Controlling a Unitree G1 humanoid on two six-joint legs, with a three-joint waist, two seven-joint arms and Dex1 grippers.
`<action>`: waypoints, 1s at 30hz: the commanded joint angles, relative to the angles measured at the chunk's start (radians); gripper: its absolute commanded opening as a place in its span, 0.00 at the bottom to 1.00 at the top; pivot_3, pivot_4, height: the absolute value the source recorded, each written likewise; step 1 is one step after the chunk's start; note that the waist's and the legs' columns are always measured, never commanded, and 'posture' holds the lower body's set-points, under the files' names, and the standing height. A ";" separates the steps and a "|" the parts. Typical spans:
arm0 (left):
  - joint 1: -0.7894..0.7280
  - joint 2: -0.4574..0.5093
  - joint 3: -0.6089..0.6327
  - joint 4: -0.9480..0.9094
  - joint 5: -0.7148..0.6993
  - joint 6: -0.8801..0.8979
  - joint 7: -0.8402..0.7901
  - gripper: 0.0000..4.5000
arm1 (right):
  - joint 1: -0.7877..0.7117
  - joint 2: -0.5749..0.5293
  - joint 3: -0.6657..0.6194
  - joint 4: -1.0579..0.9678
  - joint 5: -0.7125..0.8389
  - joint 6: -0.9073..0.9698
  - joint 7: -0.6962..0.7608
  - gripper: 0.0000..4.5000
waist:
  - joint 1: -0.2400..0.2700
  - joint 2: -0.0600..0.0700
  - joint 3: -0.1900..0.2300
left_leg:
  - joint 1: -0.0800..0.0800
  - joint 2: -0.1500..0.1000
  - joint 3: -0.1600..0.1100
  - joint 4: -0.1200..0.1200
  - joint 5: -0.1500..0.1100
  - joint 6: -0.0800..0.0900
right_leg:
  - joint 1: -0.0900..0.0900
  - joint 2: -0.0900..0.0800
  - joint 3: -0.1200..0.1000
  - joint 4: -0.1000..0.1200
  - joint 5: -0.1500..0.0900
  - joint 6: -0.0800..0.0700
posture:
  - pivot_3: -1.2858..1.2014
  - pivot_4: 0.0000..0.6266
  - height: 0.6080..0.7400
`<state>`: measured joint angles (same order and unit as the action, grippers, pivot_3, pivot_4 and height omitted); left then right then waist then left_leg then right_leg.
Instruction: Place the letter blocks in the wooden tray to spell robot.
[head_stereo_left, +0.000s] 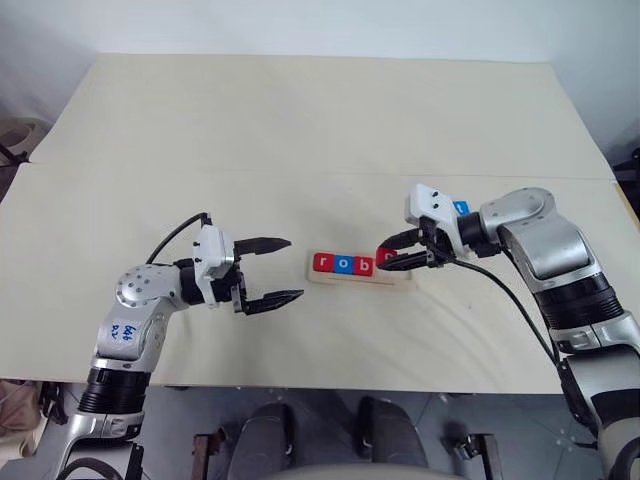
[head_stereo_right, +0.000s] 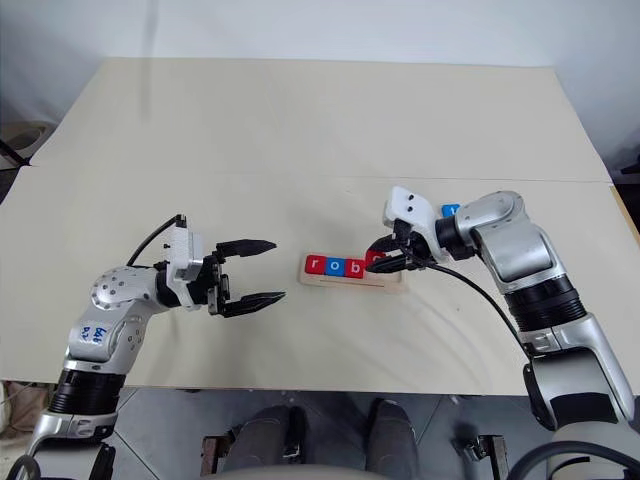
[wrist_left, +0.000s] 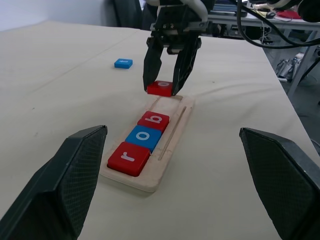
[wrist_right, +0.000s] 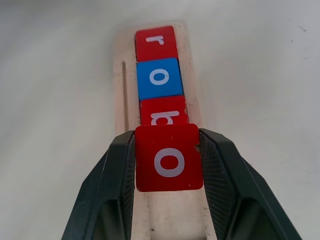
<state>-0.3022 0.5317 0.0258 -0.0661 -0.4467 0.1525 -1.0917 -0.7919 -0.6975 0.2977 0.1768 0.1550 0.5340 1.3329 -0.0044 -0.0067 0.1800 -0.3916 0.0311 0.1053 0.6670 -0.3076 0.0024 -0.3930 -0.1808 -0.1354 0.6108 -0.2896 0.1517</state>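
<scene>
The wooden tray (head_stereo_left: 397, 279) lies at the table's front middle. Three letter blocks sit in its slot: red "r" (head_stereo_left: 322, 263), blue "o" (head_stereo_left: 343, 264), red "b" (head_stereo_left: 363, 265). My right gripper (head_stereo_left: 385, 257) is shut on a red "o" block (wrist_right: 169, 158) and holds it just above the tray's free end, next to the "b". A blue block (wrist_left: 123, 63) lies flat on the table behind my right wrist; its letter is unreadable. My left gripper (head_stereo_left: 295, 268) hangs open and empty to the left of the tray, pointing toward it.
The pale table (head_stereo_left: 300, 130) stretches wide behind the tray, with a seam running across its middle. Its front edge (head_stereo_left: 330, 388) lies close below both arms. A black cable (head_stereo_left: 510, 300) trails from my right wrist.
</scene>
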 joint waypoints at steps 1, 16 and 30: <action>0.008 0.000 0.020 -0.039 -0.024 -0.001 0.013 1.00 | -0.012 0.017 0.002 0.031 -0.018 -0.039 -0.016 0.32 | 0.000 0.000 0.000 | 0.000 0.000 0.000 0.000 0.000 0.000 | 0.000 0.000 0.000 0.000 0.000 0.000 | 0.52 0.24 1.00; 0.021 0.003 0.022 -0.047 -0.029 -0.005 0.027 1.00 | 0.008 0.016 0.009 0.026 -0.020 -0.034 0.012 0.93 | 0.000 0.000 0.000 | 0.000 0.000 0.000 0.000 0.000 0.000 | 0.000 0.000 0.000 0.000 0.000 0.000 | 0.52 0.24 1.00; 0.002 0.005 0.021 -0.015 -0.031 -0.011 0.009 1.00 | 0.181 -0.102 -0.202 -0.085 0.076 -0.036 -0.038 0.86 | 0.001 0.000 0.000 | 0.000 0.000 0.000 0.000 0.000 0.000 | 0.000 0.000 0.000 0.000 0.000 0.000 | 0.52 0.24 1.00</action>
<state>-0.2879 0.5310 0.0322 -0.0656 -0.4627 0.1517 -1.0753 -0.6140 -0.7808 0.1362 0.1540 0.1941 0.4877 1.2992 -0.0032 -0.0067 0.1800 -0.3913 0.0311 0.1056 0.6666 -0.3076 0.0025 -0.3928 -0.1808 -0.1353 0.6105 -0.2896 0.1517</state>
